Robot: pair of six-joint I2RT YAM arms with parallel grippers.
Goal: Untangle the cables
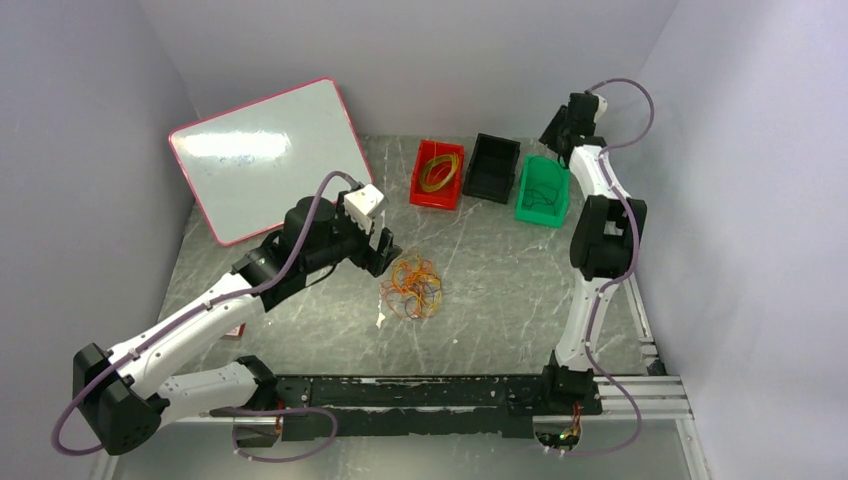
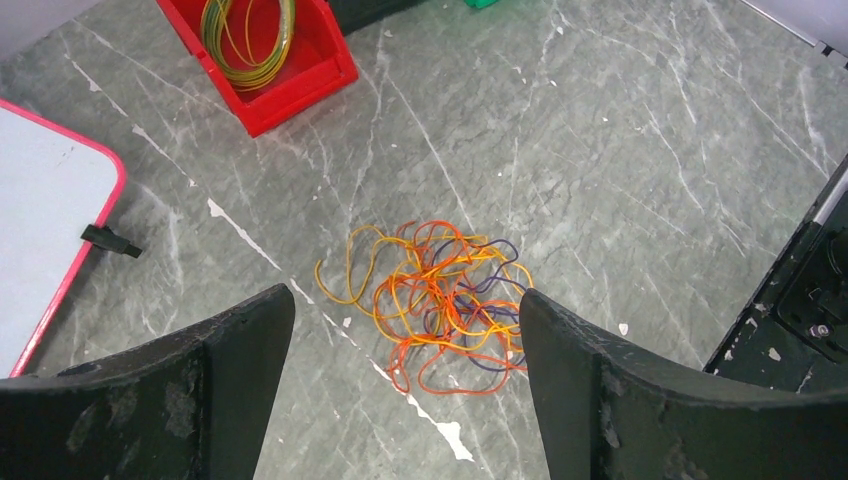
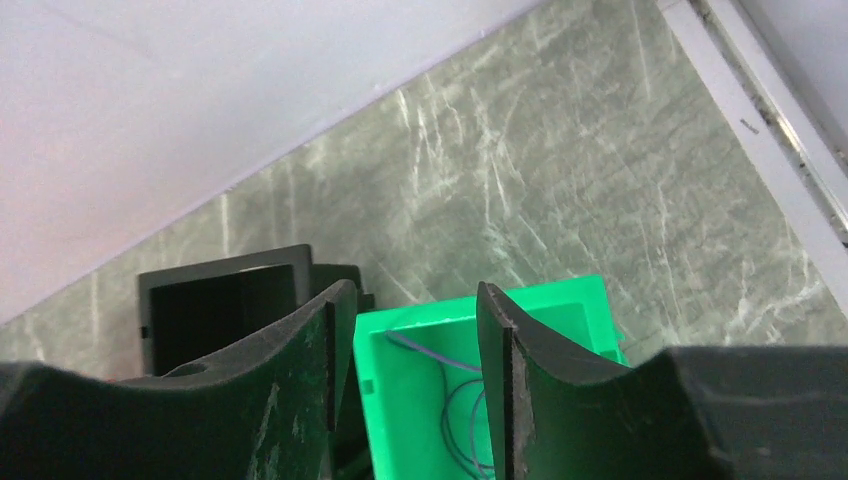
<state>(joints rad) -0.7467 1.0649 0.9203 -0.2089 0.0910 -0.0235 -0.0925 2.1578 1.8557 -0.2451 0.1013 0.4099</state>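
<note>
top view: the cables (image 1: 413, 288) are lying in a loose orange, yellow and dark tangle on the grey marbled table (image 1: 500, 290), about mid-table and well short of the three bins at the back. the left gripper (image 1: 385, 258) is hanging just beside the tangle on its left, not touching it as far as i can tell. the red bin (image 1: 420, 190) is holding a yellow coil (image 1: 440, 172), the black bin (image 1: 492, 168) is sitting next to it, then the green bin (image 1: 542, 205) with a dark wire (image 1: 545, 190) inside. the right gripper (image 1: 556, 143) is reaching up over the back of the green bin. a whiteboard (image 1: 265, 155) with a pink rim is leaning at the back left. left wrist view: the left gripper (image 2: 402, 310) is standing with its jaws wide apart and nothing in them, the cables (image 2: 440, 300) showing on the table between and beyond the two fingers (image 2: 240, 370). the red bin (image 2: 300, 80) with the yellow coil (image 2: 247, 40) is sitting farther off, the whiteboard (image 2: 50, 220) at the left edge. right wrist view: the right gripper (image 3: 415, 300) is hovering above the green bin (image 3: 400, 400), jaws parted with a gap and gripping nothing; the dark wire (image 3: 455, 400) is curling inside the bin, and the black bin (image 3: 215, 300) is sitting just beside it.
</note>
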